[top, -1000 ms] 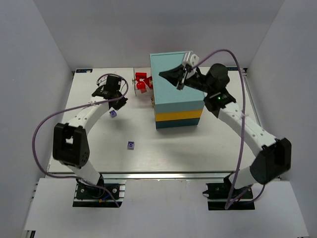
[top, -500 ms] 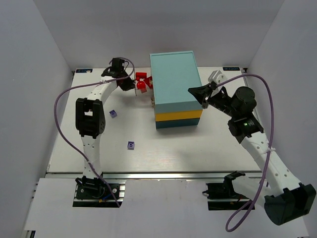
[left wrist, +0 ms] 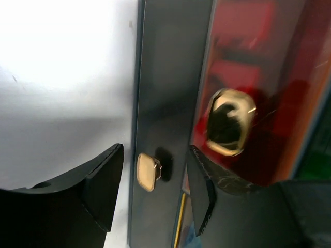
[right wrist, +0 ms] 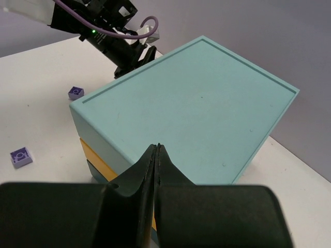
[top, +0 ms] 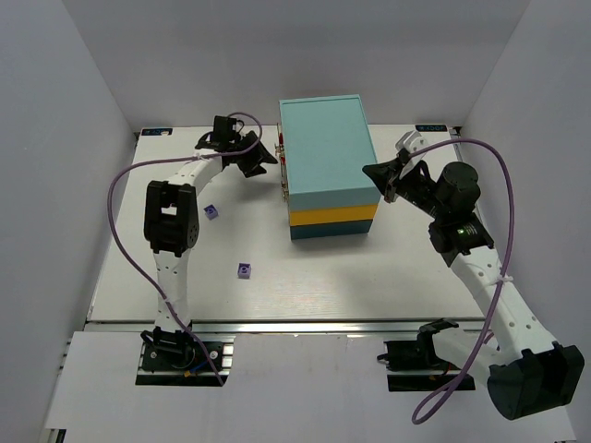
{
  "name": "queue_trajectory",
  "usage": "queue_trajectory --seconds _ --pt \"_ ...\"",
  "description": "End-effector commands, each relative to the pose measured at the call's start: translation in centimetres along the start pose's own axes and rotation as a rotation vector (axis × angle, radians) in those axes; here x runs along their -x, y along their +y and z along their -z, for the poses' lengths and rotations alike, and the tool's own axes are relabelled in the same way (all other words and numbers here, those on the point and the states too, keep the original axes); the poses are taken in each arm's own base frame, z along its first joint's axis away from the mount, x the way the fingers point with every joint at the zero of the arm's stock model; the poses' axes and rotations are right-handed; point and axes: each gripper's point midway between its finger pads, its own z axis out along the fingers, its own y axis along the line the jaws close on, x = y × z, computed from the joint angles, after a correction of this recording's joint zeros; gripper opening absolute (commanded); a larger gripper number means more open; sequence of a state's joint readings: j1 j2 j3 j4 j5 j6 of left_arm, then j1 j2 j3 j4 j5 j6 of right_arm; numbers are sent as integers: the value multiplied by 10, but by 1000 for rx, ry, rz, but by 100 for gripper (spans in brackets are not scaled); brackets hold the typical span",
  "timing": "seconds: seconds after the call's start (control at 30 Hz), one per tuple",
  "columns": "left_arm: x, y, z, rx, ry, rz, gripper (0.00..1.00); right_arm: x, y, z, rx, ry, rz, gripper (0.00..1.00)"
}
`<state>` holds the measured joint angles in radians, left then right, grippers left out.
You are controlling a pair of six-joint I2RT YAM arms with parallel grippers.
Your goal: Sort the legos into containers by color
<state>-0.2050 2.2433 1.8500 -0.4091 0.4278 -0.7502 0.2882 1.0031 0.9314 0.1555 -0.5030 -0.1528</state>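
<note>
Left hand (left wrist: 154, 194) stands open at the left face of the cabinet (top: 323, 148). Its two dark fingers (left wrist: 103, 186) are apart with a small gold handle (left wrist: 149, 172) between them, and neither finger appears to touch it. That handle sits on a dark front panel (left wrist: 170, 77). Just right of it in the wrist view is a clear drawer (left wrist: 269, 129) with a larger gold handle (left wrist: 230, 122). The blurred red mass (left wrist: 243, 46) behind its front is probably red bricks, though no single one can be made out.

Right hand (right wrist: 156, 155) is pressed shut on nothing and hovers over the right edge of the cabinet's light teal top, right of centre in the overhead frame.

Two purple legos (top: 211, 211) lie loose on the white table (top: 369, 268), left of centre in that frame. One is near the left arm's elbow, the other (top: 243, 270) is lower down, and both are well apart from the cabinet.

I judge the bricks to be very light, rigid and smooth-walled. They are best pinched squarely across two flat side walls, low down, rather than over the studs. An off-centre squeeze could flick one away across the table.

The drawers look like thin, light plastic that should slide easily. The only good hold is the little handle, which is small and glossy, so the fingers should close fully around it and pull straight out, or they may slip off.
</note>
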Motion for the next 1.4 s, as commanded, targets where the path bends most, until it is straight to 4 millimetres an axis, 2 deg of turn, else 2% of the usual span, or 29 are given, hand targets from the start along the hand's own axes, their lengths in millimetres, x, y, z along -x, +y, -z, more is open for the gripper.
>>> queue_trajectory --seconds 0.0,0.37,0.47,0.53,0.6,0.63,0.67,0.7,0.73,0.83,0.9,1.03,1.2,1.37 --pt "0 -40 24 -135 6 -55 62 1 -7 0 -20 -3 -17 0" --pt "-23 -59 22 -287 116 -100 65 -9 -19 2 -54 35 -40 0" --pt "-27 -55 21 -278 129 -97 66 -11 -22 3 -59 43 -43 0" --pt "-23 -47 23 -214 100 -86 64 -11 -21 3 -58 43 -41 0" --pt "-17 -25 27 -136 65 -36 58 -11 -21 4 -55 45 -38 0" --pt "-12 -25 31 -120 24 -35 55 -12 -21 4 -56 51 -42 0" --pt "-13 -13 33 -92 16 0 50 -13 -21 5 -56 52 -40 0" --pt "-11 -12 34 -80 4 2 40 -13 -21 6 -57 54 -40 0" --pt "-10 -12 35 -80 -2 1 37 -13 -20 5 -53 56 -41 0" --pt "-16 -15 35 -102 32 5 32 -15 -19 5 -48 60 -43 0" --pt "-20 -13 32 -110 51 9 34 -14 -20 6 -51 59 -42 0" --pt "-38 -16 26 -152 118 10 54 -15 -21 6 -57 61 -42 0" --pt "-54 -12 15 -176 186 17 56 -14 -23 7 -62 62 -42 0" --pt "-63 -15 9 -182 206 7 53 -13 -25 8 -71 61 -41 0"
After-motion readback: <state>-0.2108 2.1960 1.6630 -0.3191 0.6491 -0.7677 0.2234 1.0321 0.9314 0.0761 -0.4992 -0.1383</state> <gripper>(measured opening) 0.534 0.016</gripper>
